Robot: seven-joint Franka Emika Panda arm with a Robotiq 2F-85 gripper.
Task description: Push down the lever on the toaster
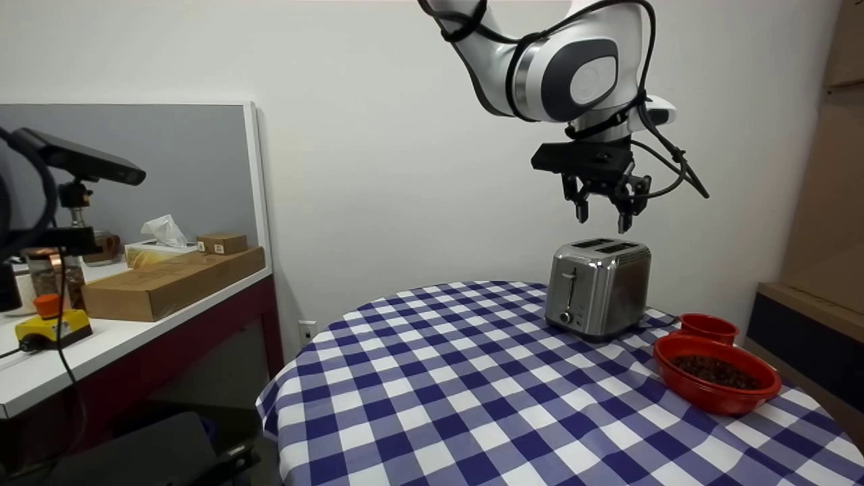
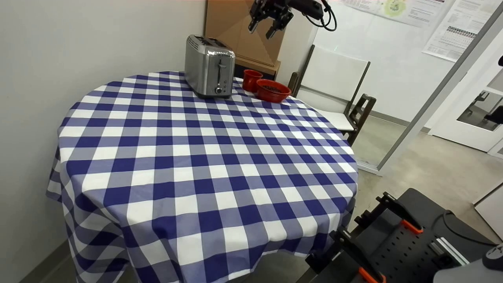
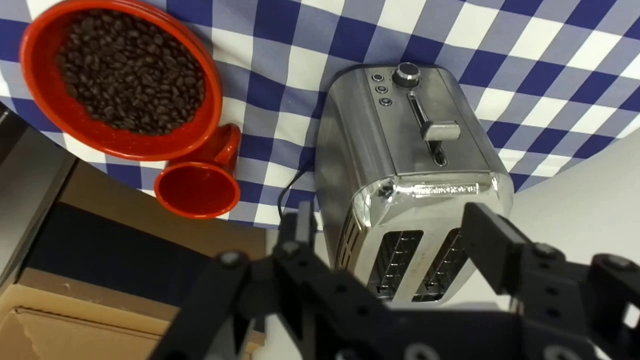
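Observation:
The silver-grey toaster (image 1: 626, 297) stands upright on the checked table, and it also shows in an exterior view (image 2: 196, 68) and in the wrist view (image 3: 350, 135). Its lever (image 3: 442, 131) is on the end face, in the upper part of a vertical slot, above a round knob (image 3: 407, 75). The lever shows near the slot's top in both exterior views (image 1: 572, 275) (image 2: 222, 66). My gripper (image 1: 603, 223) is open and empty, above the toaster's top and apart from it. In the wrist view its fingers (image 3: 387, 212) stand either side of the bread slots.
A red bowl (image 1: 719, 399) of dark beans and a red mug (image 1: 709, 327) stand beside the toaster on the blue-and-white tablecloth (image 1: 432, 391). A thin cord (image 3: 286, 192) runs from the toaster. A white wall (image 1: 405, 169) rises behind the table; cardboard boxes (image 3: 60, 330) stand past its edge.

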